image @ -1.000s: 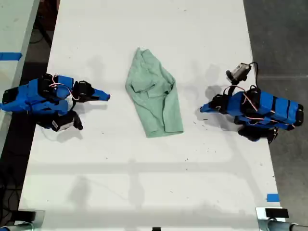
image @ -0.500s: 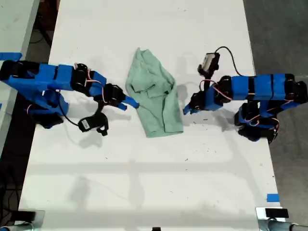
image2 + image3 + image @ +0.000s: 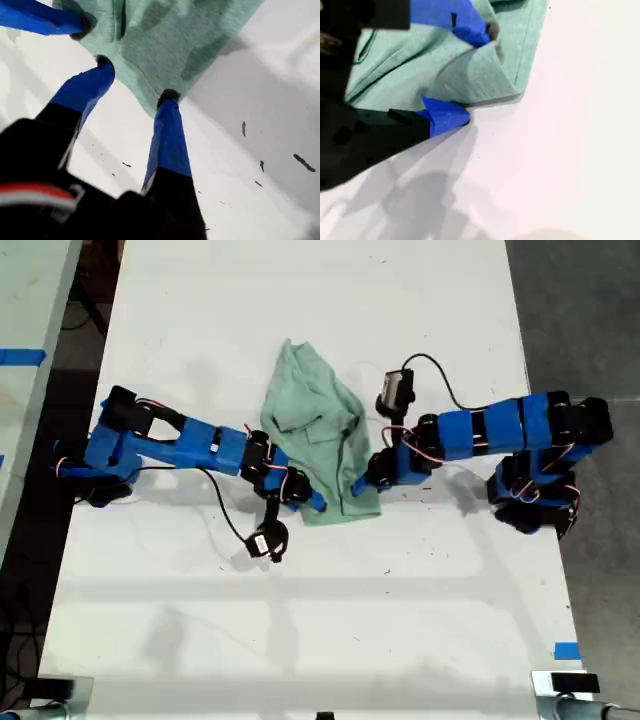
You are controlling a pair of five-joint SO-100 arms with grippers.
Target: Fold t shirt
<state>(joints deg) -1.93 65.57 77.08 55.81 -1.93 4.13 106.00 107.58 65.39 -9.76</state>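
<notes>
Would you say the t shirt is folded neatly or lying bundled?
Bundled: the t shirt lies wrinkled on the table, with uneven overlapping layers and only its lower end flat and squared.

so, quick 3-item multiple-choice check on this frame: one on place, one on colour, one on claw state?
1. Where is the t shirt in the exterior view?
A. middle of the table
B. the view's left edge
C. on the floor

2. What colour is the t shirt?
A. red
B. pale mint green
C. black

3. What state is my first claw in?
A. shut on the t shirt
B. open, fingertips at the t shirt's edge
C. out of view

Key:
1 A: the t shirt lies mid-way across the white table.
2 B: the fabric reads pale mint green in all views.
3 B: my first claw shows its fingers spread apart.
</notes>
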